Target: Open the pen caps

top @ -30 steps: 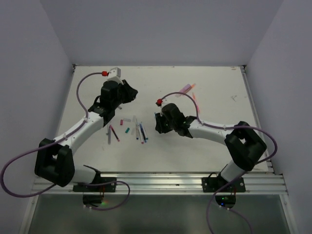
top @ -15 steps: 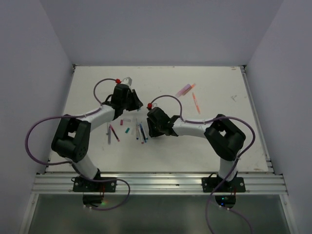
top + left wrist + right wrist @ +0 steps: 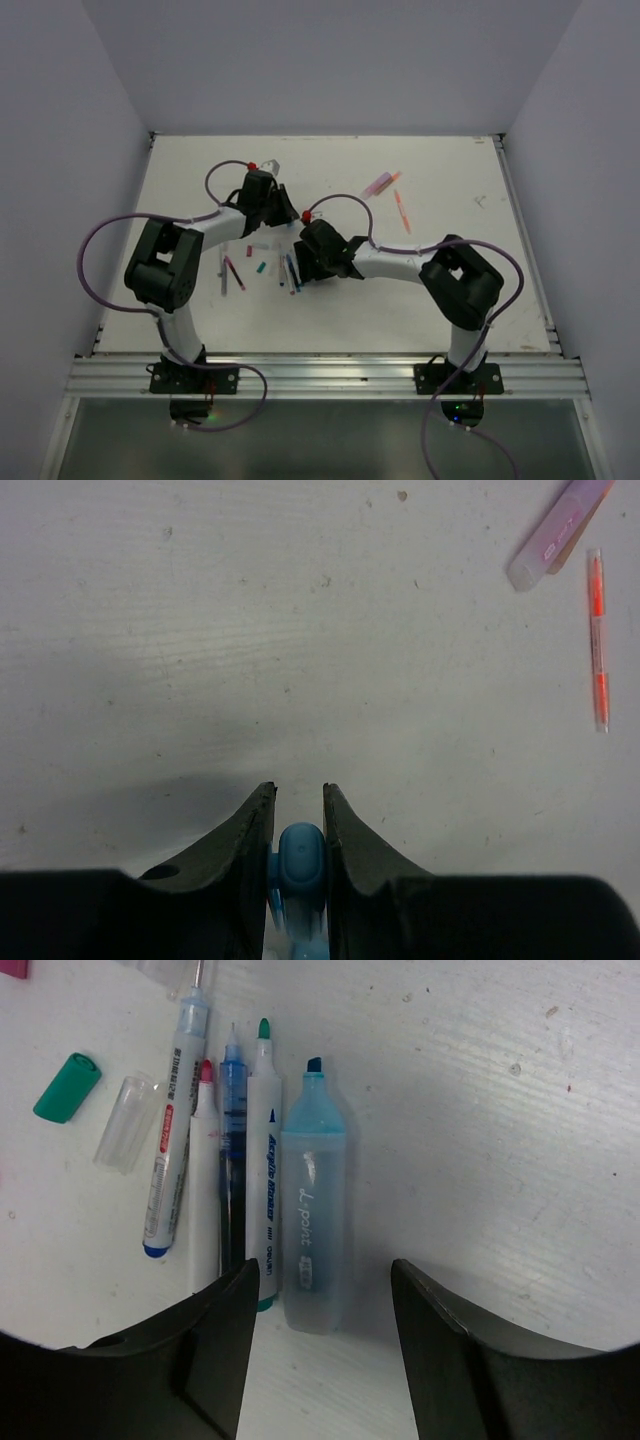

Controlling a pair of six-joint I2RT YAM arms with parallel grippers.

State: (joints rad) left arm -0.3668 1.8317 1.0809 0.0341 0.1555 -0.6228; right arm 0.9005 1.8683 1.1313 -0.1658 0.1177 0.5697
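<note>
My left gripper [image 3: 298, 795] is shut on a light blue pen cap [image 3: 300, 852] and holds it above bare table. In the top view it [image 3: 278, 205] sits just behind the pen cluster. My right gripper [image 3: 322, 1270] is open and empty, its jaws standing wide over the end of an uncapped light blue highlighter [image 3: 315, 1200]. Beside the highlighter lie three uncapped pens: teal-tipped [image 3: 264, 1160], blue [image 3: 232, 1160] and pink-tipped [image 3: 205, 1190]. A white pen with a blue end [image 3: 170, 1160], a loose teal cap [image 3: 67, 1087] and a clear cap [image 3: 125, 1120] lie further left.
A pink-purple highlighter [image 3: 560, 532] and an orange-red pen [image 3: 598, 640] lie capped at the back right, also seen from above [image 3: 378, 184]. A dark red pen [image 3: 233, 272] and a grey pen [image 3: 223, 272] lie left of the cluster. Both arms crowd the table's middle.
My left gripper has swung right and nearer to the pen cluster. My right gripper has moved left over the row of pens.
</note>
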